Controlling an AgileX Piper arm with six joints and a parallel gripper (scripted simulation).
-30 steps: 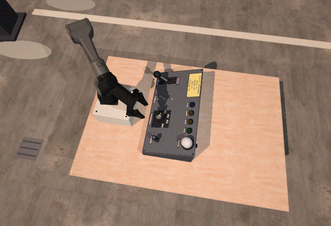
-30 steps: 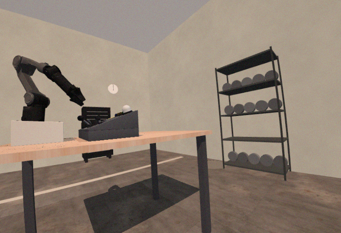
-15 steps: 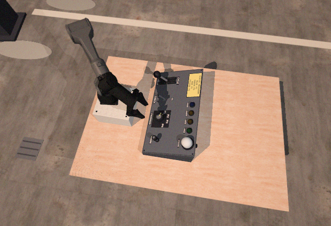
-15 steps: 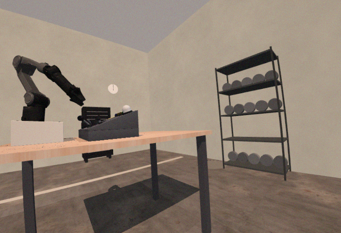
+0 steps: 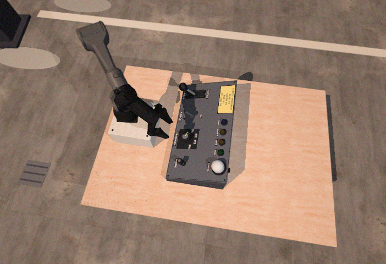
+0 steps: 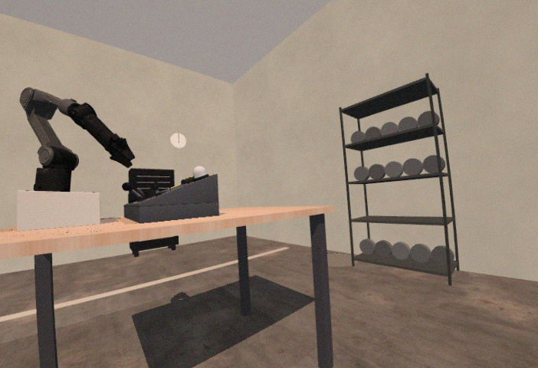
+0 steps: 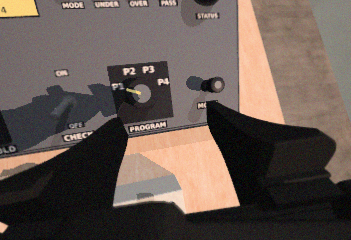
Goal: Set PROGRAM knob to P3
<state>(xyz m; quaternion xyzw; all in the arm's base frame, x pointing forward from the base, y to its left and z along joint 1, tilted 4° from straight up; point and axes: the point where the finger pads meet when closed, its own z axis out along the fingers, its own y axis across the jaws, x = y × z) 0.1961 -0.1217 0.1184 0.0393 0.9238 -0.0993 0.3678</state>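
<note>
The grey sloped console (image 5: 201,133) stands on the wooden table. Its PROGRAM knob (image 7: 139,93) sits on a black plate marked P1 to P4, and its yellow pointer points at P1. The knob also shows in the top view (image 5: 186,135). My gripper (image 5: 164,125) is open and empty, in the air to the left of the console, short of the knob. In the wrist view the two dark fingers frame the knob from below, apart from the panel. The side view shows the gripper (image 6: 124,156) above the console's low edge.
Other controls on the panel: a black lever (image 5: 187,88) at the far end, a CHECK toggle (image 7: 63,107), a small side knob (image 7: 214,85), several indicator lamps (image 5: 221,137), a white dome STATUS lamp, a yellow label (image 5: 226,99). My white base block (image 5: 132,132) stands left of the console. A shelf rack (image 6: 401,178) stands far right.
</note>
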